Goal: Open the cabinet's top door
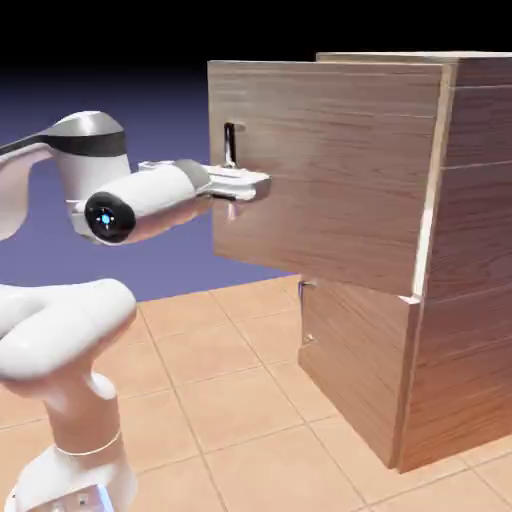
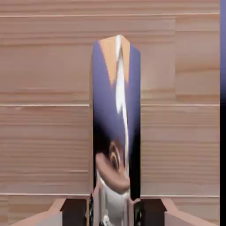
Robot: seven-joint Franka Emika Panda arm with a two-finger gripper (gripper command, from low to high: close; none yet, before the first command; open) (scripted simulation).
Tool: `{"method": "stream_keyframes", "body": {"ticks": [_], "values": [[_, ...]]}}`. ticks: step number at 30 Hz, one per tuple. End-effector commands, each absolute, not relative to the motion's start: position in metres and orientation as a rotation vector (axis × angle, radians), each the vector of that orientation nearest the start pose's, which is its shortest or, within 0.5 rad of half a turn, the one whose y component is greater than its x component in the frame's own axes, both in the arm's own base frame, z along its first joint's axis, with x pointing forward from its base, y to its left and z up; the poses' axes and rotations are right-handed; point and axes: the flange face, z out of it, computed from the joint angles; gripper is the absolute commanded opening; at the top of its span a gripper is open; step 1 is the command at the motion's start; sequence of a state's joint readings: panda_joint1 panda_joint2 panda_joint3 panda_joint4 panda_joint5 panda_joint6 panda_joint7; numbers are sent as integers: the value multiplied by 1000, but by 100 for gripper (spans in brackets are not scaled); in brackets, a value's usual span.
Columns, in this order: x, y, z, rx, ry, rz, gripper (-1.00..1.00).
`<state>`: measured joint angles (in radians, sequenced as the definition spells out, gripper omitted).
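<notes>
Plainly, the hand (image 2: 113, 212) grips the shiny, mirror-smooth bar handle (image 2: 117, 114) on the wood-grained top door (image 2: 181, 150).

The robot's arm (image 1: 150, 205) has glossy white, rounded tubular segments, 1 black-and-silver band near its upper joint, and 1 round black cap with a glowing blue dot at its centre.

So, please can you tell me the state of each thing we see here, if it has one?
Top door: open, swung out from the cabinet.
Bottom door: closed.
Top door's handle: upright on the door, between the fingertips.
End effector: shut on the top door's handle.
</notes>
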<state>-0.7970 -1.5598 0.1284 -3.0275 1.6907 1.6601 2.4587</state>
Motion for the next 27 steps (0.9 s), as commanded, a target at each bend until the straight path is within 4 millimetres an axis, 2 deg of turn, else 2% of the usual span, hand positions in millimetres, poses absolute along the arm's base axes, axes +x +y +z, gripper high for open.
{"method": "stream_keyframes", "body": {"ticks": [1,6,15,27], "values": [[196,-27,548,57,1697,1159,-100],[183,-59,548,-27,1716,1232,-100],[168,-128,548,-209,1746,1383,-100],[172,-231,548,-486,1766,1593,-100]]}}
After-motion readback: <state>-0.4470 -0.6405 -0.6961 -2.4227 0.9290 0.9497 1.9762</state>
